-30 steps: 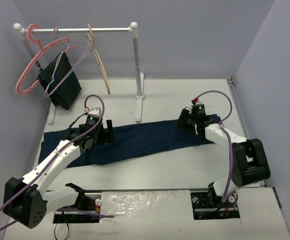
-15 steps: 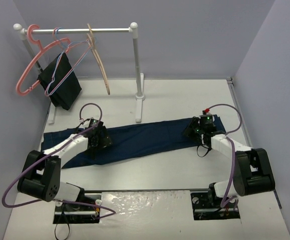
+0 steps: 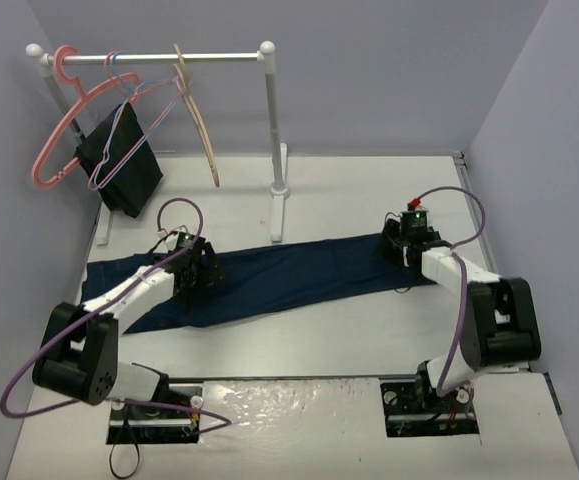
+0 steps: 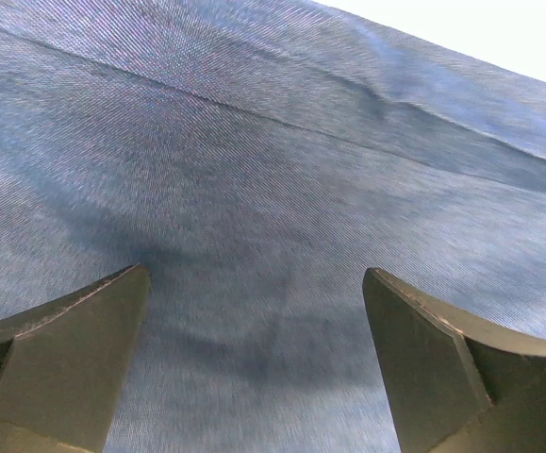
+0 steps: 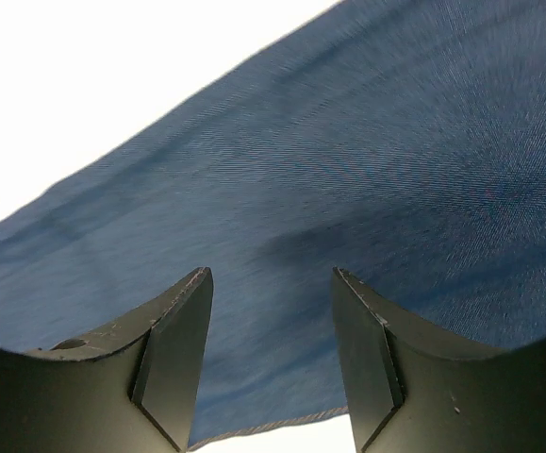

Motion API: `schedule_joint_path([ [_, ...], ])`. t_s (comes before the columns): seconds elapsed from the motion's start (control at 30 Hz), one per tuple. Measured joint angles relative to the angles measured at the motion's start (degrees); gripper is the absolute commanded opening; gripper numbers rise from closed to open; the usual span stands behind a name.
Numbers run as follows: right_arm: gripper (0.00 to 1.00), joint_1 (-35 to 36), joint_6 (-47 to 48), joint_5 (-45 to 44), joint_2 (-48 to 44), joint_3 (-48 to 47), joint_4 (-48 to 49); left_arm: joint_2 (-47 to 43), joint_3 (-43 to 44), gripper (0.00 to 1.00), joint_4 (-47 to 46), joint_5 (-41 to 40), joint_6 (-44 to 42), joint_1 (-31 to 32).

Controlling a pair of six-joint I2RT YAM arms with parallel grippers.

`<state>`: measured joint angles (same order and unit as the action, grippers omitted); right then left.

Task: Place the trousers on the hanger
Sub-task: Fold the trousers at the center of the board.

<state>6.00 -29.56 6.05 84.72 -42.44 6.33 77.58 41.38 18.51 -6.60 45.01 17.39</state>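
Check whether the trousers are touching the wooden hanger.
Apart. The top view shows the trousers lying flat on the table, while the hanger hangs from the rail behind them, with bare surface between.

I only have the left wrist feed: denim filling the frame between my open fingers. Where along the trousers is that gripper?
Observer: In the top camera, the left gripper is over the left third of the trousers, which lie flat, stretched left to right.
Operator: And the other arm?
Observer: The right gripper is open over the trousers' right end.
Operator: And the target?
Observer: The wooden hanger hangs on the rail at the back, away from both arms.
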Motion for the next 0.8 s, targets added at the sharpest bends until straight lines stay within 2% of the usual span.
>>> schedule_joint_path([
  [0.2, 0.50, -1.2, 1.1, -1.9, 7.9, -3.4, 0.3, 5.2, 1.5, 0.96, -1.5, -1.2, -0.2, 0.2],
  [0.4, 0.51, -3.1, 3.1, -3.9, 12.7, -8.4, 0.4, 6.4, 4.2, 0.96, -0.7, -0.9, -2.5, 0.2],
  [0.47, 0.54, -3.8, 4.5, -4.5, 13.5, -10.3, -1.1, 5.8, 6.1, 0.96, 0.7, -0.7, -3.5, 0.2],
  [0.6, 0.68, -5.8, 7.2, -7.0, 12.3, -14.1, -5.1, 0.3, 9.7, 0.97, 4.1, 0.1, -6.1, 0.2],
  [0.8, 0.76, -14.2, 8.7, -9.8, 4.7, -15.4, -9.6, -17.6, 12.7, 0.97, 10.6, -0.7, -11.8, 0.2],
])
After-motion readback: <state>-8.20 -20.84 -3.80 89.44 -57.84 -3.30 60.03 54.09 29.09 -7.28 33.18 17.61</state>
